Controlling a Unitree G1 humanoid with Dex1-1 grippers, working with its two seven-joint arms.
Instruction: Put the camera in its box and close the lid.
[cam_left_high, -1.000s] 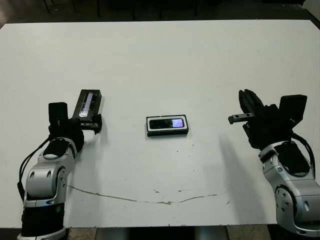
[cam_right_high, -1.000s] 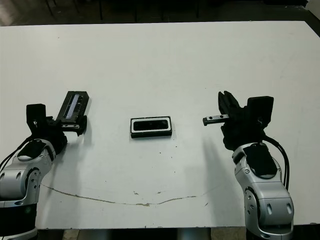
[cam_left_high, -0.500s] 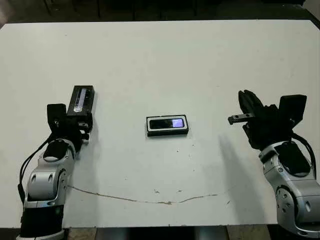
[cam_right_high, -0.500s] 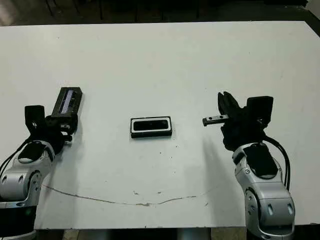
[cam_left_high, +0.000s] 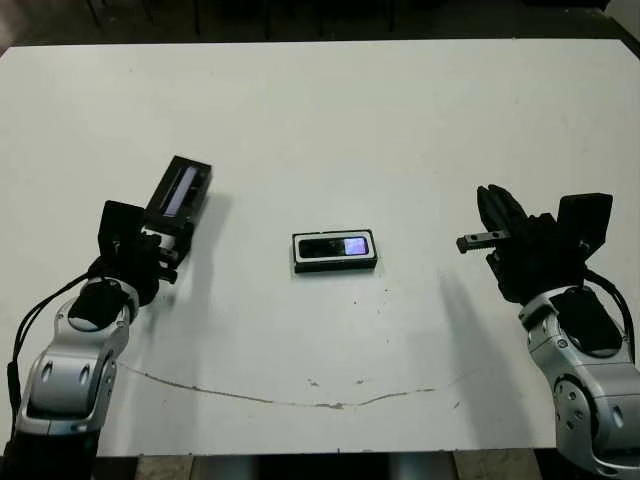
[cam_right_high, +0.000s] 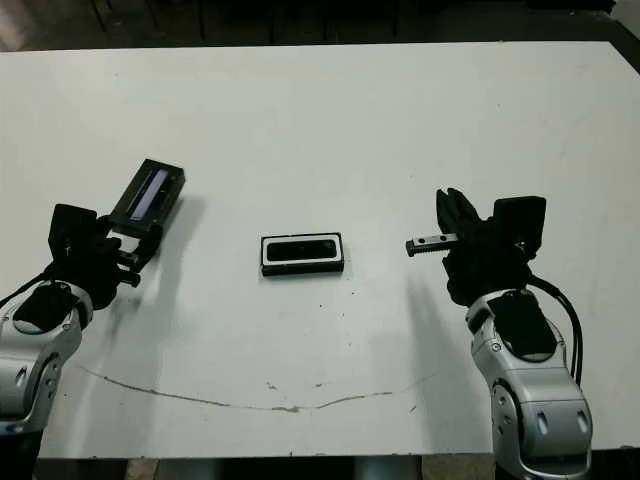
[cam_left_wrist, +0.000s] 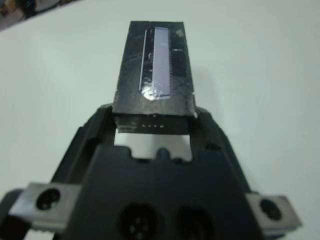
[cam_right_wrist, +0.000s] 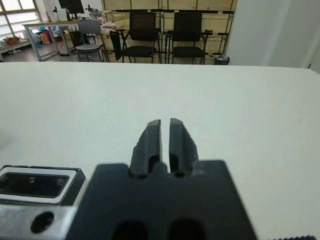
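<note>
The white table (cam_left_high: 330, 120) carries a thin brown scratch line (cam_left_high: 300, 398) near its front edge and little else. Nearest, at the front left corner, the left gripper (cam_left_high: 165, 240) is clamped on one short end of the black rectangular lid with a shiny clear window strip (cam_left_high: 178, 192), which sticks up and away from the fingers, raised off the surface and tilted. At the front right, the right gripper (cam_right_wrist: 165, 141) holds nothing, its two black fingers pressed together with only a sliver between them, well apart from everything else.

Further in, at the table's middle, sits the small shallow box with a black rim and white lining (cam_left_high: 335, 251), and the slim glossy black camera (cam_left_high: 336, 246) already lies inside it.

The risk now lies with the lid. Held by one end only, it could pivot or slip as the arm swings inward. Coming down tilted or skewed, it would likely catch one rim and shove the light, unbraced box across the table, or sit crooked over the camera instead of seating.
</note>
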